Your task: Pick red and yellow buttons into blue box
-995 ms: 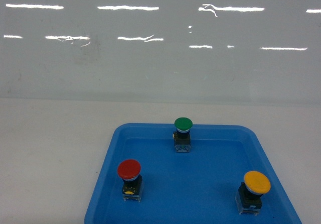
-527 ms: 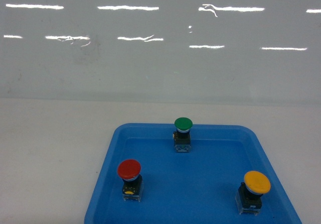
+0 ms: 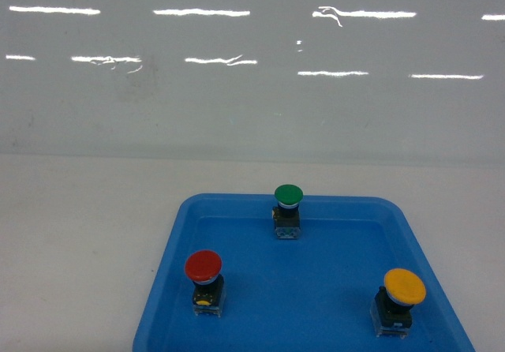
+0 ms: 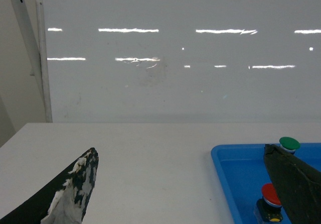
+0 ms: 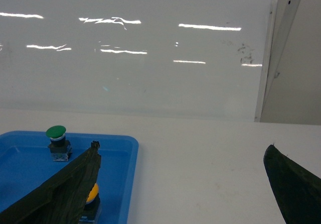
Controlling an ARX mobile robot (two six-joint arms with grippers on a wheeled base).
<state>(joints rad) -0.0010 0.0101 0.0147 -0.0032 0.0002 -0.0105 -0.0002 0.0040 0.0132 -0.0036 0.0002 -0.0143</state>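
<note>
**Mia:** Where are the buttons?

**Ben:** All three stand upright in a shallow blue tray (image 3: 237,336) on the white counter (image 3: 79,234). The red button (image 3: 203,269) is at the near left of the tray. The yellow button (image 3: 404,289) is at the near right. A green button (image 3: 288,196) stands at the far edge, in the middle. They are well apart from each other.

**Mia:** Is anything holding them?

**Ben:** No. From the head camera you see no arm at all. The left end effector (image 4: 185,184) has its two dark fingers spread wide, with nothing between them but bare counter and the tray's left corner. One finger (image 4: 70,194) has chipped white patches on it.

**Mia:** And the other one?

**Ben:** The right end effector (image 5: 183,184) is spread wide too. Its left finger (image 5: 60,194) hangs over the tray and hides part of the yellow button.

**Mia:** What is behind the counter?

**Ben:** A shiny white wall (image 3: 252,91) with bright light stripes on it.

**Mia:** And the big blue box?

**Ben:** I cannot see it in any view.
</note>
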